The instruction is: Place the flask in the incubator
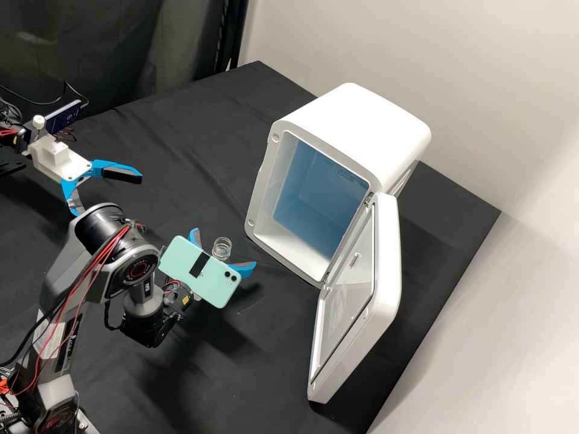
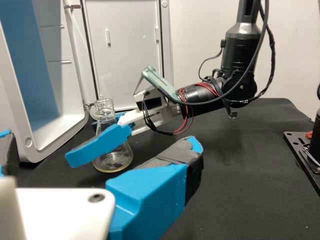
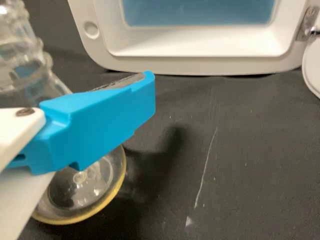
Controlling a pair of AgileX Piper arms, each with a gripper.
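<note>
Location: a robotics laboratory. Indicators: a black cloth-covered surface point(image 1: 199, 150), a white benchtop incubator point(image 1: 362, 126) with its door point(image 1: 362, 289) hanging open on the right, a glass conical flask point(image 2: 111, 145), a cabled robot arm point(image 1: 90, 265), a plain white wall point(image 1: 482, 72), and a dark curtain point(image 1: 90, 48) at far left.

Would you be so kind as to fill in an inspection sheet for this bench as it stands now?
Surface: black bench, no spills seen.
Job's things: glass flask upright on the bench in front of the incubator, whose door hangs wide open.
Clutter: none seen.
Grippers: right claw open, straddling the flask; left claw open, off to the side above the bench.
Cables: red wires along the right arm, which carries a mint phone.
Surroundings: white wall, dark curtain.
</note>
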